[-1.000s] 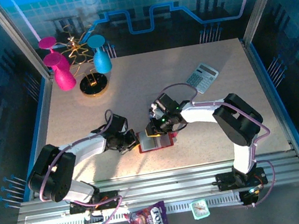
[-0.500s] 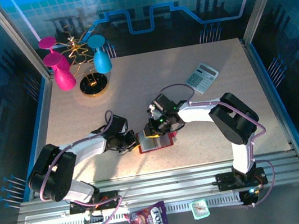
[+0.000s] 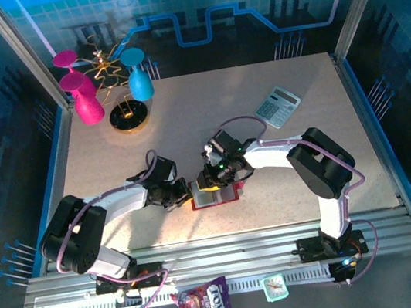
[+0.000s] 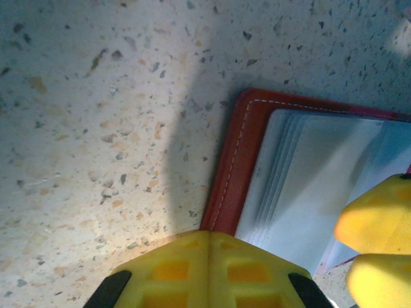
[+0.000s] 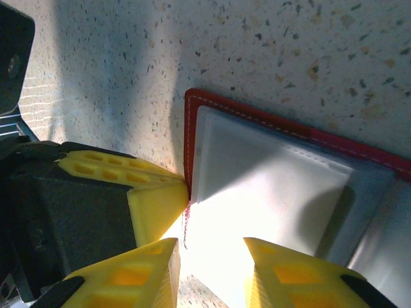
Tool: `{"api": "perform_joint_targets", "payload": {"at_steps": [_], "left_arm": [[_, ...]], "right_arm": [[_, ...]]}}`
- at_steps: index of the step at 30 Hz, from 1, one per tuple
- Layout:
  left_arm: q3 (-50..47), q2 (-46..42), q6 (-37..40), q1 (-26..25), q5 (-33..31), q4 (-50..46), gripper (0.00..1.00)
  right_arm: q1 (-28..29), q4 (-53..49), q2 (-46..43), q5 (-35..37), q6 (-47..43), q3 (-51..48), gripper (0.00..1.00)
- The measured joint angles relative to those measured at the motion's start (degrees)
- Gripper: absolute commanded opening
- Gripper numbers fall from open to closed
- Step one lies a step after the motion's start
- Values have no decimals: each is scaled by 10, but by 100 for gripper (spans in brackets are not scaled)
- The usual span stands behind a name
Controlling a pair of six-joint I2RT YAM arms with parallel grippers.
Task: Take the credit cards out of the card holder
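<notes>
The red card holder lies open on the speckled table between the two arms, its grey inner pockets facing up. The credit cards are hidden; I only see stacked grey layers. My left gripper is shut, its joined yellow tips resting against the holder's red stitched edge. My right gripper stands open just above the holder's left end, one finger to each side of the brightly lit pocket corner. Its yellow fingertips show in the left wrist view.
A grey calculator lies at the back right. Pink goblets, a blue goblet and a gold wire stand on a black base crowd the back left. A sweet packet and a small teal packet lie on the front rail.
My right gripper has shifted slightly left over the holder and its jaws have spread a little wider. The left gripper has stayed shut at the holder's edge.
</notes>
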Motion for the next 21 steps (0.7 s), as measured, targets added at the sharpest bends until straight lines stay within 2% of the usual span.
{"api": "perform_joint_targets", "payload": {"at_steps": [21], "left_arm": [[4, 3, 4, 0, 0, -4, 4]], "right_arm": [[1, -32, 4, 5, -5, 0, 34]]}}
